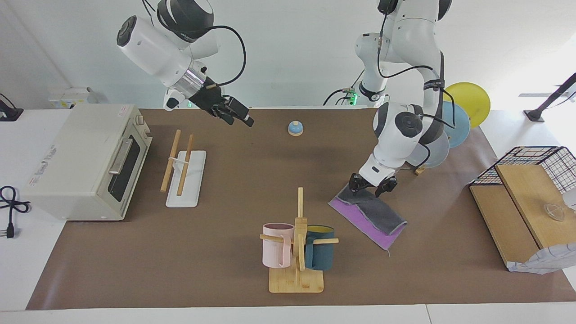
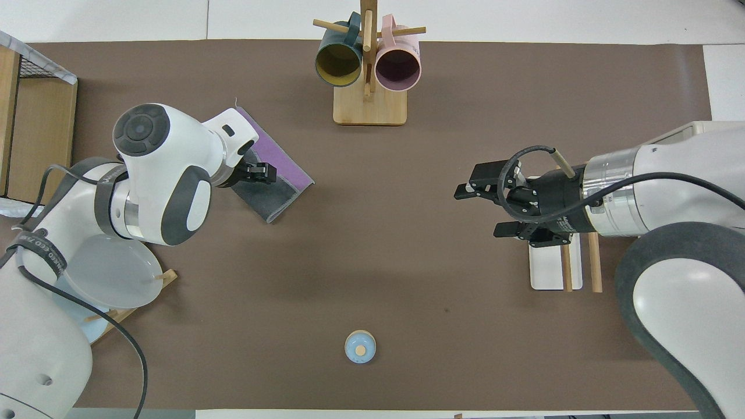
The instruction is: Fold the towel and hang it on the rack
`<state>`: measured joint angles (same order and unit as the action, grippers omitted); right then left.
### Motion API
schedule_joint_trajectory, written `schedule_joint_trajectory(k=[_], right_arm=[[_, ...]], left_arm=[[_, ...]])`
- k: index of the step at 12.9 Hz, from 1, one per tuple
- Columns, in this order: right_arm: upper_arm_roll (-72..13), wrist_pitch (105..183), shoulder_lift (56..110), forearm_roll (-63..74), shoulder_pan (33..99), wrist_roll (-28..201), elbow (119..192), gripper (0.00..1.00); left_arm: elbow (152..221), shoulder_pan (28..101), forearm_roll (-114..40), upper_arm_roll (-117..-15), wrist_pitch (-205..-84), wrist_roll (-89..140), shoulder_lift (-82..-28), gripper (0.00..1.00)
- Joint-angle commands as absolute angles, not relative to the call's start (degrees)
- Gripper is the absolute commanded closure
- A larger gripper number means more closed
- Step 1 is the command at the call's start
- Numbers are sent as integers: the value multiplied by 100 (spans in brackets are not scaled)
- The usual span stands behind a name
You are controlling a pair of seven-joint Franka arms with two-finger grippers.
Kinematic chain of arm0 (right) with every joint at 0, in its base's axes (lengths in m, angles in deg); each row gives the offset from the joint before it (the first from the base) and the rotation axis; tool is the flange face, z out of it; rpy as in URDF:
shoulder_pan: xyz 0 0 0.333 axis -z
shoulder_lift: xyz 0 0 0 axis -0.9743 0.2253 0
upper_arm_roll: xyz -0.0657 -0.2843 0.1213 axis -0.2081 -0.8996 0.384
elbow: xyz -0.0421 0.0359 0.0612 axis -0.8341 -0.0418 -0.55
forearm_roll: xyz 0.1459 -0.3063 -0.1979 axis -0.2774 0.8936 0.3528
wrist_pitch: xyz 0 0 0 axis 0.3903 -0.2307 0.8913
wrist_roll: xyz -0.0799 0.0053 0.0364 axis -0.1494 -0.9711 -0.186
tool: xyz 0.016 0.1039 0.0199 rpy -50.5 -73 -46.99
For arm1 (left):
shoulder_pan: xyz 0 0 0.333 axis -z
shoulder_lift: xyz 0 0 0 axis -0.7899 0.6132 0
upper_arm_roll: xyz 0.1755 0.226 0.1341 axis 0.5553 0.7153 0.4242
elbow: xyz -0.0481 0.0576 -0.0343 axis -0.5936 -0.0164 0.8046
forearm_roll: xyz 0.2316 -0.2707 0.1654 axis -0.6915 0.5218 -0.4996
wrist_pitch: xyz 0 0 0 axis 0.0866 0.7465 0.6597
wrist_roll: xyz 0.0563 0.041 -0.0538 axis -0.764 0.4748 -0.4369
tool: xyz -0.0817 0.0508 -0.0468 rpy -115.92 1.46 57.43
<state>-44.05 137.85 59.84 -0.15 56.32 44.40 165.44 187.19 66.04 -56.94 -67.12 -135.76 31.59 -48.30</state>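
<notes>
The right gripper (image 1: 236, 114) waits with jaws open, raised above the desk (image 1: 234, 270) beside the rack (image 1: 182, 168). The left gripper (image 1: 372, 185), jaws released, hovers over the folded towel (image 1: 371, 216) lying toward the left arm's end. Thin, limp cloth: pinch both layers at the fold's edge.

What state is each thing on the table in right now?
Towel: folded, grey flap over purple, flat on the table.
Rack: bare, nothing on its rods.
Left gripper: open, over the towel's edge nearer the robots, holding nothing.
Right gripper: open, empty, waiting in the air.
Toaster oven: door shut.
Pink mug: hanging on the mug tree.
Teal mug: hanging on the mug tree.
</notes>
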Motion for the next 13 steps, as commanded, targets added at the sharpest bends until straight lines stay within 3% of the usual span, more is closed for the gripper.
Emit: schedule_joint_trajectory(k=[1,5,13], right_arm=[[-4412,13946,5846,-125,5606,4394,16714,0],[-4403,13929,5846,-125,5597,4394,16714,0],[-4412,13719,5828,-125,5606,4429,16705,0]], left_arm=[[19076,6396,-5137,-6734,-13593,3048,-5013,0],[19928,6123,-3512,-6734,-14530,3048,-5241,0],[20519,6202,-2119,-6734,-15834,3039,-5259,1]])
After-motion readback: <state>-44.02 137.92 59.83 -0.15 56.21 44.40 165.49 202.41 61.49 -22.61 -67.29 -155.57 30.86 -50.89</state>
